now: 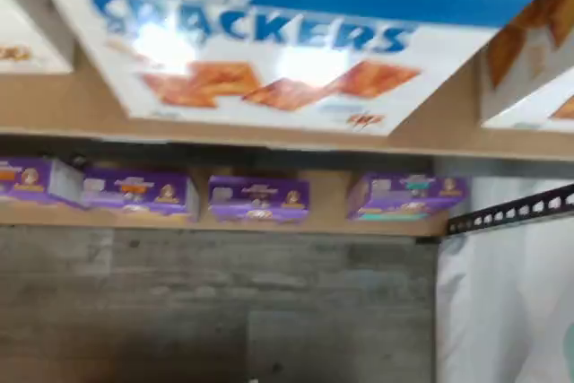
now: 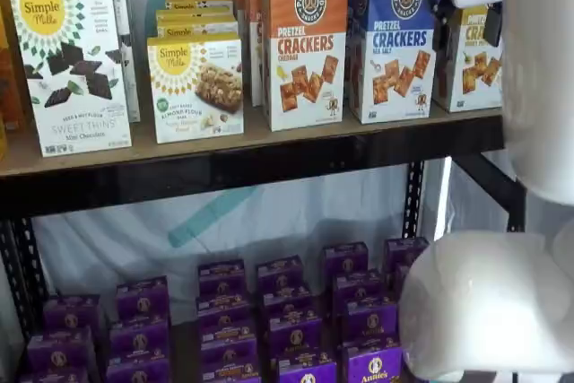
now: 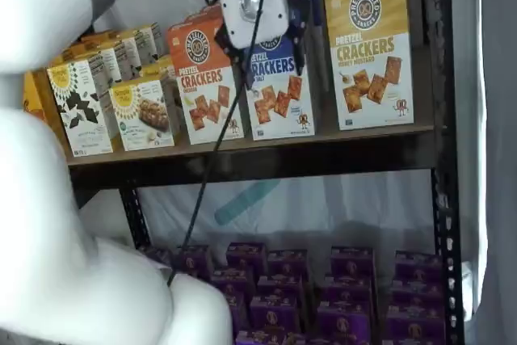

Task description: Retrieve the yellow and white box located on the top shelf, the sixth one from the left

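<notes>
The yellow and white box point(image 3: 367, 54) stands upright at the right end of the top shelf point(image 3: 283, 155); in a shelf view the arm hides part of the yellow and white box point(image 2: 471, 65). My gripper point(image 3: 265, 42) hangs in front of the blue Pretzel Crackers box point(image 3: 279, 90), just left of the yellow one. Its black fingers stand apart on either side of the blue box's upper part, open and holding nothing. The gripper point(image 2: 466, 11) also shows near the upper right corner of a shelf view. The wrist view shows the blue box point(image 1: 269, 51) across its upper part.
An orange Pretzel Crackers box point(image 2: 305, 47) stands left of the blue one, with Simple Mills boxes point(image 2: 76, 69) further left. Purple boxes point(image 2: 278, 311) fill the lower shelf. A black upright point(image 3: 440, 159) stands right of the yellow box. The white arm point(image 2: 502, 293) blocks the right foreground.
</notes>
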